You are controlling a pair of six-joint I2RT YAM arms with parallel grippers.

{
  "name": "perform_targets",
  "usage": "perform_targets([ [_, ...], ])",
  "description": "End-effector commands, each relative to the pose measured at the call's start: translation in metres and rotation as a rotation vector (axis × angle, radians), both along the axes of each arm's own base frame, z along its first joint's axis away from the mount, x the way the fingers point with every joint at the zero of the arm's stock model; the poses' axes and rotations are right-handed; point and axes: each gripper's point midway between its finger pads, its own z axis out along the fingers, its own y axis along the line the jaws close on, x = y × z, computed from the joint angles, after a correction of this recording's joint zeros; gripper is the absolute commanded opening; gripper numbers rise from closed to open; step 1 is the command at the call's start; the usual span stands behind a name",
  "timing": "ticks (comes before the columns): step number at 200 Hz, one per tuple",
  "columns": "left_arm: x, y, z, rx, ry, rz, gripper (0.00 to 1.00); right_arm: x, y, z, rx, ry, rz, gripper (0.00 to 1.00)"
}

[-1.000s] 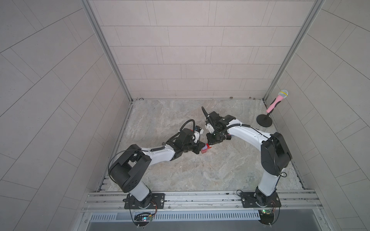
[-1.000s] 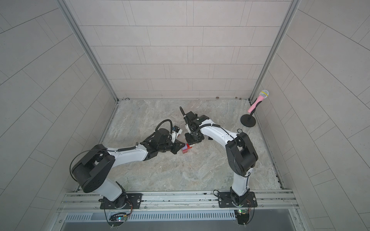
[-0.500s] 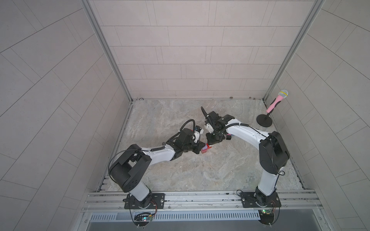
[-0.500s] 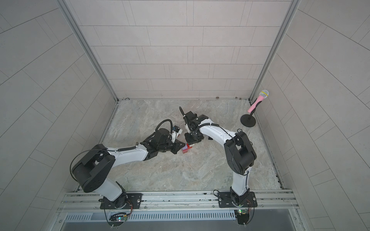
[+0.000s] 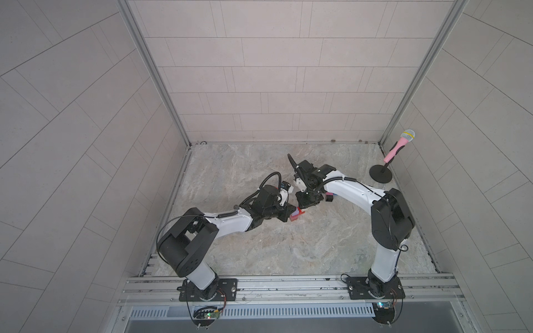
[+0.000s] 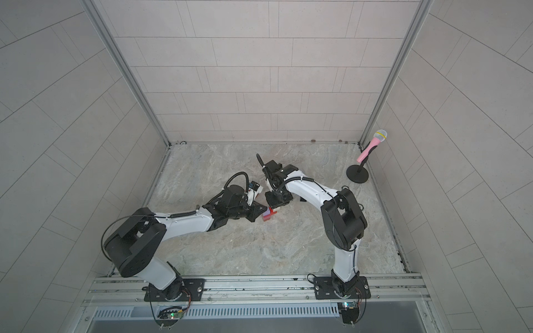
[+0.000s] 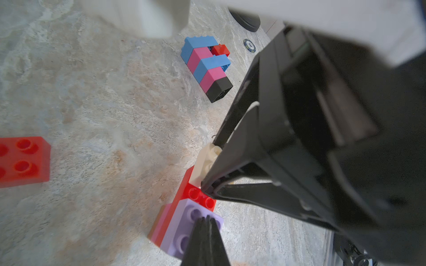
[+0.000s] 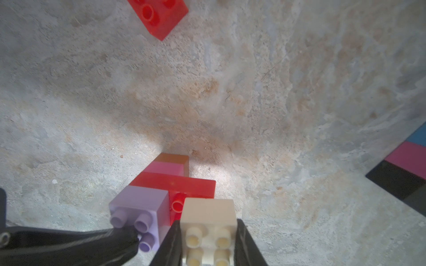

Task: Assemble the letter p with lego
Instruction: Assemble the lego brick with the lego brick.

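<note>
A small lego stack (image 5: 297, 214) (image 6: 269, 214) lies on the floor between both arms. In the right wrist view it reads orange-brown brick (image 8: 175, 159), pink brick (image 8: 163, 169), red oblong brick (image 8: 184, 185), then a lilac brick (image 8: 140, 205) and a cream brick (image 8: 207, 207) side by side. My right gripper (image 8: 207, 222) (image 5: 302, 205) is shut on the cream brick (image 7: 206, 161), which sits against the red brick (image 7: 196, 193). My left gripper (image 7: 205, 220) (image 5: 288, 216) is shut, and its tips press on the studs of the lilac brick (image 7: 182, 228).
A separate lego piece of blue, pink, black and red bricks (image 7: 207, 66) lies further off, part hidden under the right arm (image 5: 329, 197). A loose red brick (image 7: 23, 161) (image 8: 159, 16) lies apart. A pink microphone (image 5: 399, 145) on a black stand is in the far right corner.
Both grippers stay at the stack with the same grip. The right arm's elbow has shifted very slightly.
</note>
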Motion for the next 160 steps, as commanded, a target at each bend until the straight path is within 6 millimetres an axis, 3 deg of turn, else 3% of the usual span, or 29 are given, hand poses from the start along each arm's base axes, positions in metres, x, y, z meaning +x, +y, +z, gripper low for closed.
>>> perform_targets([
  [1,-0.063,0.07,-0.111,0.375,0.327,0.036,0.0,-0.01,-0.005,-0.025,-0.078,0.053,0.032,0.03],
  [71,-0.063,0.07,-0.111,0.375,0.328,0.037,0.0,-0.016,-0.006,-0.032,-0.1,0.064,0.044,0.03],
  [160,-0.064,0.072,-0.112,0.381,0.332,0.04,0.0,-0.009,-0.023,-0.02,-0.105,0.029,0.008,0.03],
])
